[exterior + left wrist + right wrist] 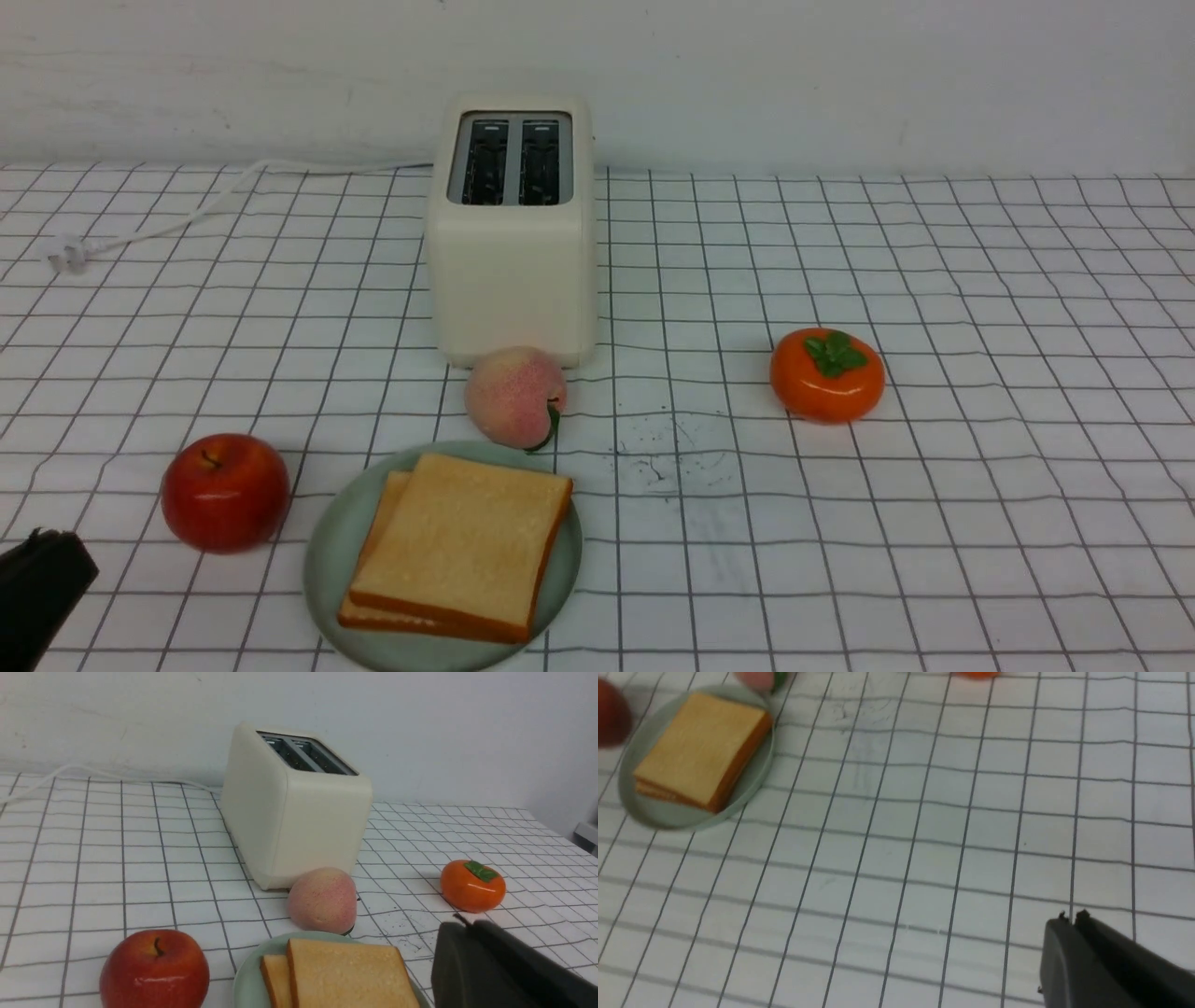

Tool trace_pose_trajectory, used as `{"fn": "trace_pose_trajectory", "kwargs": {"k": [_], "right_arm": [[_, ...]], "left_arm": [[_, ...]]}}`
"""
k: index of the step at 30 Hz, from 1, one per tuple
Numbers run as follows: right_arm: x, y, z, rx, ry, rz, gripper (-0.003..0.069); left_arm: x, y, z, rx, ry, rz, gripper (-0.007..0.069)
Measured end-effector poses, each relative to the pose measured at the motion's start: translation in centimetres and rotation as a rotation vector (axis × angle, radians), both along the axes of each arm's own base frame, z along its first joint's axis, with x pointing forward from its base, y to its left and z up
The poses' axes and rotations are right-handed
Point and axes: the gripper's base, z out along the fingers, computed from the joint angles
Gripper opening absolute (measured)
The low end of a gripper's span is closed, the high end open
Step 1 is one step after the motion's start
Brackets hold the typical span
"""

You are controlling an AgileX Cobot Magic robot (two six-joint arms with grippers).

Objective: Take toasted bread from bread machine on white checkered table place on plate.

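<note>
Plain white wall (840, 75), matte, faintly scuffed, flecked with small dark marks. Meets the white checkered table (934, 280) in a straight seam at the wall's foot. Soft, even light, faint shadows only. Beside the wall, a pale ledge-like shape (586, 833), too cropped to identify.

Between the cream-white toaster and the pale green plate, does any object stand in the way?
Yes: a pink peach sits between the boxy cream-white toaster and the round pale green plate, near the plate's far rim. Both square toast slices already lie stacked on the plate.
</note>
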Motion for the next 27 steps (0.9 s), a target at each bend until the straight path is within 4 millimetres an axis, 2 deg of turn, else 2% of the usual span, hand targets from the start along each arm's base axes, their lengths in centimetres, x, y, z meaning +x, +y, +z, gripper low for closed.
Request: {"fn": "trace_pose_trajectory", "kwargs": {"k": [4,8,10,12,17,22,27], "right_arm": [[1.6,0.1,-2.7,0.011,-0.113,-0.064,0.0015],[2.6,0.0,-5.6,-0.073,-0.168,-0.059,0.0018],[2.7,0.0,-6.3,-0.094,-0.167,-0.055,0.0019],[2.8,-0.1,-8.1,-0.140,-0.141,-0.048,0.0022],[2.6,-0.2,-10.9,-0.181,-0.074,-0.037,0.0025],[2.2,-0.6,-11.6,-0.190,-0.088,-0.060,0.0025],[0.9,-1.9,-11.8,-0.112,-0.291,-0.204,-0.0020]], "left_arm": [[0.2,0.0,-1.6,0.004,0.043,0.004,-0.0013],[0.3,-0.1,-2.3,0.010,0.070,-0.001,-0.0012],[0.3,-0.1,-2.4,0.010,0.074,-0.003,-0.0012],[0.3,-0.1,-2.4,0.010,0.075,-0.004,-0.0010],[0.3,-0.1,-2.4,0.010,0.076,-0.005,-0.0005],[0.3,-0.1,-2.4,0.011,0.078,-0.006,-0.0001],[0.3,-0.1,-2.4,0.011,0.079,-0.007,0.0004]]}}
